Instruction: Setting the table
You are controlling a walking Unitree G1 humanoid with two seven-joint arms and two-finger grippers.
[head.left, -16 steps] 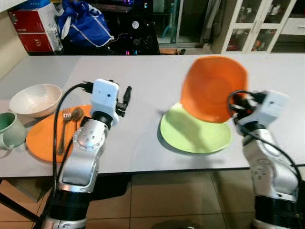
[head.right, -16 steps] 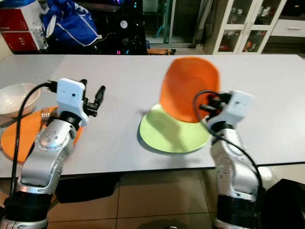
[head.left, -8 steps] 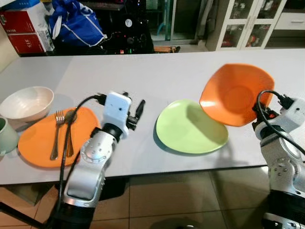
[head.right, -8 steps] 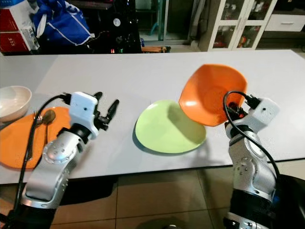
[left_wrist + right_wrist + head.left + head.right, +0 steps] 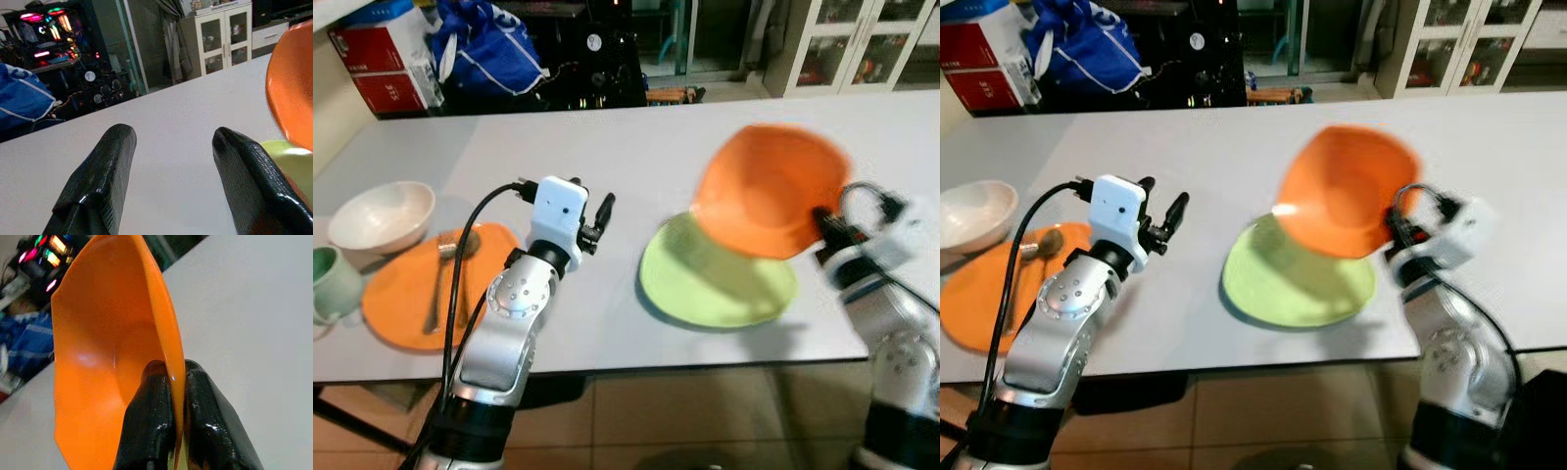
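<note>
The orange bowl-plate [image 5: 766, 191], glossy with a softly squared rim, is tilted in the air over the far right part of the green plate [image 5: 717, 277] on the grey desk [image 5: 636, 147]. The right tool [image 5: 171, 426] pinches its rim between both fingers. The left tool [image 5: 171, 181] hovers spread above the desk. No writing is legible.

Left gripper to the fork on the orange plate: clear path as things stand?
Probably yes. The left gripper is open and hovers over bare table, and the fork lies uncovered on the flat orange plate just to its left, only the spoon between.
</note>
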